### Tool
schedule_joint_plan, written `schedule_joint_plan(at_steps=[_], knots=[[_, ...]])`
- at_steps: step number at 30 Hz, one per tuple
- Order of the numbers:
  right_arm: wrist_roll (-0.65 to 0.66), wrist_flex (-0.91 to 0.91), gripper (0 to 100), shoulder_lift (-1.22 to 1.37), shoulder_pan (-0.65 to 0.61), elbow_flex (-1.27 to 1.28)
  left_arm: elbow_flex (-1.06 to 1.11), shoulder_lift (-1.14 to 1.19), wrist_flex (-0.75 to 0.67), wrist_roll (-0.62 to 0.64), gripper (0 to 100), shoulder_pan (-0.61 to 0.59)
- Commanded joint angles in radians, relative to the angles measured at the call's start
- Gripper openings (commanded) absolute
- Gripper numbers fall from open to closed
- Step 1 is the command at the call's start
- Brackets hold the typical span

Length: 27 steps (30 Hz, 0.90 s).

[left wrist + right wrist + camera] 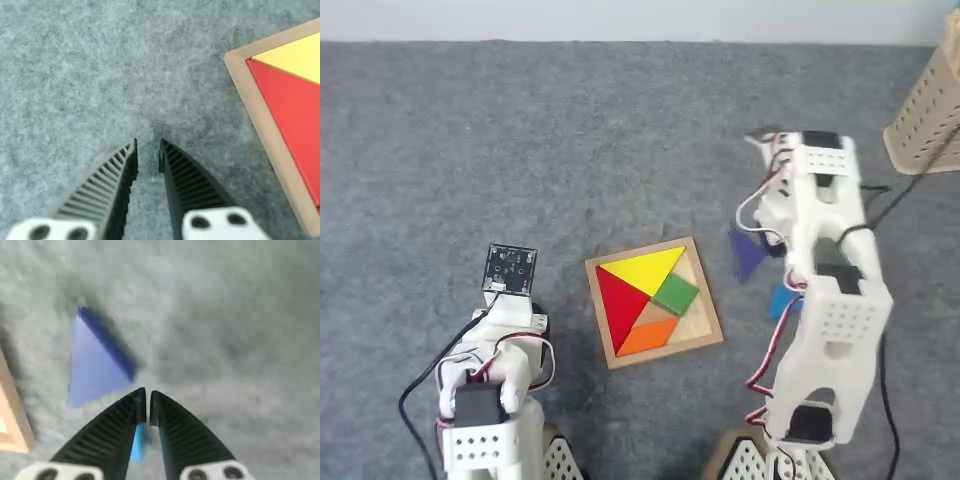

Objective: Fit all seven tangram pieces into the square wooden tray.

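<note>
Right gripper (148,395) hovers over mat, fingers nearly closed, gripping nothing; left gripper (148,145) slightly parted, empty; tray (603,315) holds five pieces; purple triangle (95,362) and blue piece (783,300) lie outside; best open wide, straddle triangle squarely.

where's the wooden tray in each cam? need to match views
High view: wooden tray near frame centre, turned slightly, partly filled.
Left wrist view: one tray corner ahead of the left gripper, off to one side, with the red triangle inside.
Right wrist view: a pale wood sliver, apparently the tray's rim, past the purple triangle.
Landmarks: red triangle links high and left wrist; purple triangle links high and right wrist.
</note>
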Motion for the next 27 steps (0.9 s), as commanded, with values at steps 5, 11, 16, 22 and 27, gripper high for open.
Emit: schedule_joint_plan(at_steps=[5,11,16,22,27], knots=[[-0.074,0.093,0.6,-0.209,-0.012,-0.015,-0.008,-0.023,0.0,0.008,7,0.002],[-0.058,0.022,0.6,-0.298,-0.12,0.115,-0.008,-0.023,0.0,0.008,7,0.002],[-0.077,-0.182,4.1,-0.332,-0.22,0.279,-0.008,-0.023,0.0,0.008,7,0.002],[-0.055,-0.311,17.4,-0.329,-0.211,0.374,-0.008,-0.023,0.0,0.008,7,0.002],[-0.094,-0.386,17.7,-0.297,-0.173,0.405,-0.008,-0.023,0.0,0.008,7,0.002]])
